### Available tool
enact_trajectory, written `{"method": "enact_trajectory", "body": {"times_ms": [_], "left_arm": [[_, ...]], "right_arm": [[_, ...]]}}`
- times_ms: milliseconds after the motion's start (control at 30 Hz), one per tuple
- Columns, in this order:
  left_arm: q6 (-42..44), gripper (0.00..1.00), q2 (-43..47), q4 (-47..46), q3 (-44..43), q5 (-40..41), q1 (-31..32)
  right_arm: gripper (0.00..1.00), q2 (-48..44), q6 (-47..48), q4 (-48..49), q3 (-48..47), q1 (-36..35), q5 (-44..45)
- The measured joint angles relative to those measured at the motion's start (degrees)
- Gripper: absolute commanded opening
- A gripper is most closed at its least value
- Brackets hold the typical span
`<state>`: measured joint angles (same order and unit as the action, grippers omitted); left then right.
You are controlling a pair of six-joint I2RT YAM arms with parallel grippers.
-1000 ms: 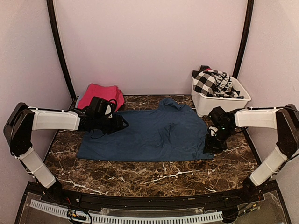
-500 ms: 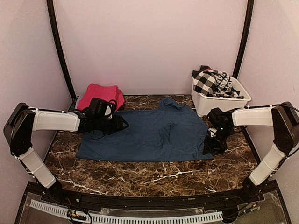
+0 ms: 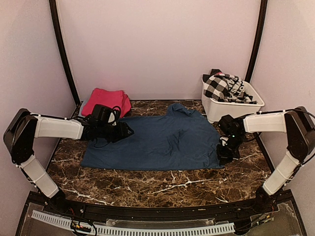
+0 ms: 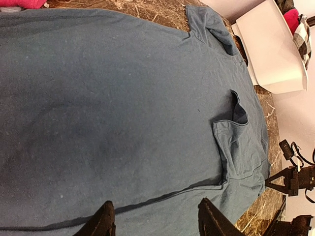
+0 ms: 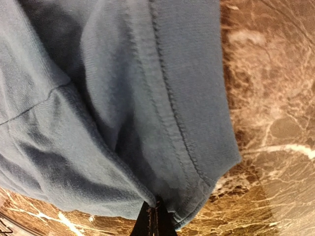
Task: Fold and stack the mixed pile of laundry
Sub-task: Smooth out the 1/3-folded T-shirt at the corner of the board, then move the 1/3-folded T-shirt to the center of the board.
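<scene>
While one magenta-pink cloth sits far left on the tabletop, the left claw hovers, fingers apart, over the single navy-blue T-shirt spread flat mid-table. The right claw is pinched together on its right hem. One white tub, back right, holds one checked garment.

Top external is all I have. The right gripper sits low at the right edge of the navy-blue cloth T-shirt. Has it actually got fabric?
Observer: Yes. In the right wrist view the right gripper is shut on the hem corner of the navy-blue cloth T-shirt, and the folds converge there.
Operator: Left one?
Observer: The left gripper is open, its fingers spread above flat cloth with nothing between them.
Operator: Sleeve flat?
Observer: No, the sleeve lies folded onto the shirt body.
</scene>
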<state>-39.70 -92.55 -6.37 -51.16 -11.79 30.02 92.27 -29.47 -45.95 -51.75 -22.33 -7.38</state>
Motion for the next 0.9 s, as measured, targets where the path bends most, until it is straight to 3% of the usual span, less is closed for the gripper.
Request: {"method": "enact_trajectory", "body": {"times_ms": [367,500,633,733,900], "left_arm": [[-2.1,0.57,0.35,3.13,0.81,2.21,-3.43],[-2.75,0.57,1.84,5.27,1.6,2.75,-3.93],[-2.93,0.57,6.34,8.15,4.79,2.43,-3.93],[-2.75,0.56,10.78,10.14,7.56,2.03,-3.93],[-2.6,0.56,16.57,12.61,11.26,0.9,-3.93]], "right_arm": [[0.0,-1.01,-6.36,-5.92,-1.62,0.0,8.7],[0.19,-0.81,-7.19,-6.88,-1.92,0.02,8.9],[0.51,-2.21,-6.01,-7.72,-2.47,0.04,7.96],[0.56,-7.19,-4.59,-6.95,-3.67,0.04,6.08],[0.56,-12.22,-1.14,0.2,-6.27,0.04,0.72]]}}
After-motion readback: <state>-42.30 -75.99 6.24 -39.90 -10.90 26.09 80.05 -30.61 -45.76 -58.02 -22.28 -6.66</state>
